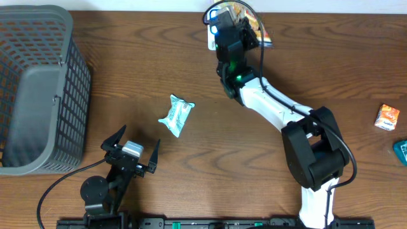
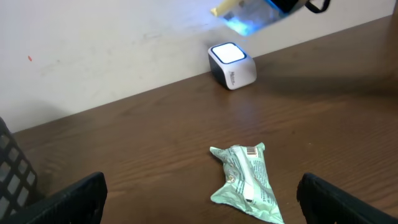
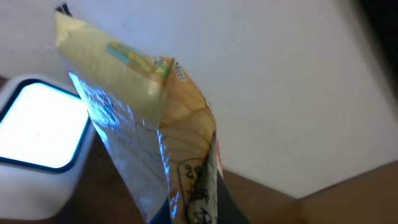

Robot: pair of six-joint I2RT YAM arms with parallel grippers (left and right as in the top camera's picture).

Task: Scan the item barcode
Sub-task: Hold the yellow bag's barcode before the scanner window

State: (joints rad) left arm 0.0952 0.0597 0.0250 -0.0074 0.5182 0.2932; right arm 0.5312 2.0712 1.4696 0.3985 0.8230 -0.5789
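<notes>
Brown wooden table (image 1: 127,51) is seen from overhead, with a grey mesh basket (image 1: 73,108) at the far left. The right gripper (image 1: 226,32) is stretched to the far edge, clenched on a yellow-and-foil snack bag (image 3: 155,124) held just above the lit white barcode scanner (image 2: 231,64). The left gripper (image 1: 135,143) is parked near left, jaws spread wide, nothing held. A teal packet (image 1: 176,116) lies mid-table, an orange carton (image 1: 386,117) far right.

Open tabletop (image 1: 127,63) around the green packet (image 1: 176,116), basket (image 1: 76,95) at far left, right arm (image 1: 270,105) diagonally across the right side.
</notes>
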